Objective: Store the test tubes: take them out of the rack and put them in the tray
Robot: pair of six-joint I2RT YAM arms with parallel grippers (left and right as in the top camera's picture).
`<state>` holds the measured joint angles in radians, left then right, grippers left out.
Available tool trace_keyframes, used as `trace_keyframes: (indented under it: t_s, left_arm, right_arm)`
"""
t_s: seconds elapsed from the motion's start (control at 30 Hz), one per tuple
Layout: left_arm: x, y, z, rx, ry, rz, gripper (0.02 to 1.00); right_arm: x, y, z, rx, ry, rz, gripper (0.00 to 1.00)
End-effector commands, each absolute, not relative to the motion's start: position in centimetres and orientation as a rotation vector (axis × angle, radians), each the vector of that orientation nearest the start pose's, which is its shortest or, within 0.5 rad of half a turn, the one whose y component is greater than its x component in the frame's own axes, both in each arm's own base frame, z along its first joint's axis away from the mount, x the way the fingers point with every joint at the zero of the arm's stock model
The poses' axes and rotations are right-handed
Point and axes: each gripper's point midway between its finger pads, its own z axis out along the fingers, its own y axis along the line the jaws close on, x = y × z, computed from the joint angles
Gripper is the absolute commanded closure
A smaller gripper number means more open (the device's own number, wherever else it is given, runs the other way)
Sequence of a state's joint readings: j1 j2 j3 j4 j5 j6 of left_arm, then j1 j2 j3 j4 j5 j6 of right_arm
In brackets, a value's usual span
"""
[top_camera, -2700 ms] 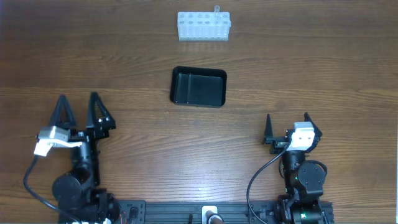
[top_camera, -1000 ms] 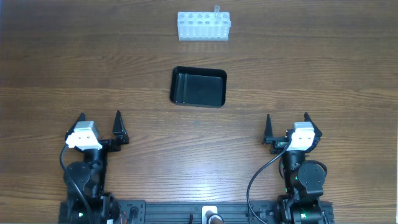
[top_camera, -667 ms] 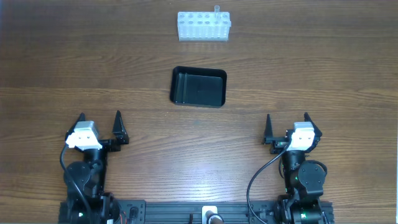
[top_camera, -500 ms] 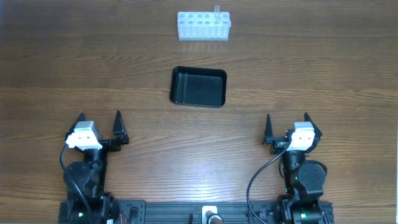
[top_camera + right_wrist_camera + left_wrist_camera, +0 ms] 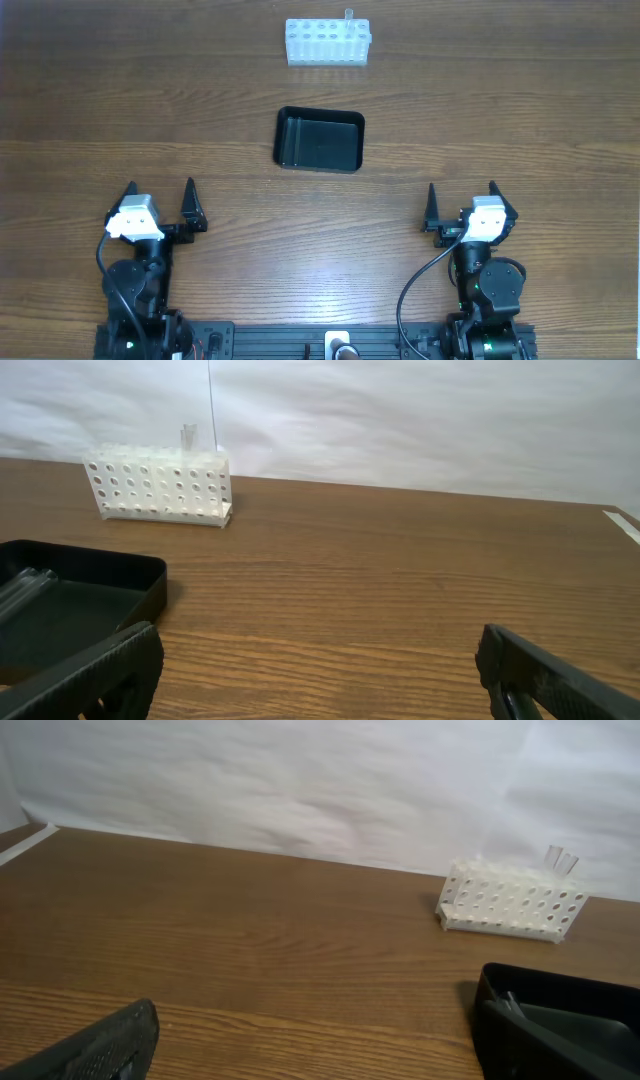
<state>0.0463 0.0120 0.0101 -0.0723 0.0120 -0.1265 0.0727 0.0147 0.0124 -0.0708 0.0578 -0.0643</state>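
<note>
The brown table (image 5: 520, 90) holds a black tray (image 5: 320, 168). The left gripper (image 5: 160, 184) and right gripper (image 5: 461, 185) sit well back from the tray, jaws wide (holding nothing). Past the tray stands the white rack (image 5: 328, 45), with one test tube (image 5: 349, 15) upright in it.

Wood-grain bench (image 5: 500, 120) carries two items directly on it: white perforated rack (image 5: 328, 42) standing near the far edge around centre, black rectangular tray (image 5: 320, 112) flat on the surface closer in, roughly in line with the rack, not touching it.
</note>
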Motion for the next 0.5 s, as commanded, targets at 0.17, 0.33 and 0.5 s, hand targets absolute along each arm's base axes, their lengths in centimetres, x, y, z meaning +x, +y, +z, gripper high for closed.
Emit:
trace_keyframes:
  t_s: [0.17,0.33,0.5]
  left_arm:
    - [24.6,0.7,15.7,-0.108,1.642,-0.068,0.020]
    - [24.6,0.7,15.7,-0.108,1.642,-0.068,0.020]
    - [24.6,0.7,15.7,-0.108,1.642,-0.068,0.020]
  right_arm:
    - [24.6,0.6,15.8,-0.064,1.640,-0.052,0.007]
    - [24.4,1.7,15.8,-0.105,1.656,0.011,0.007]
    - [22.9,1.7,16.4,-0.108,1.769,0.017,0.007]
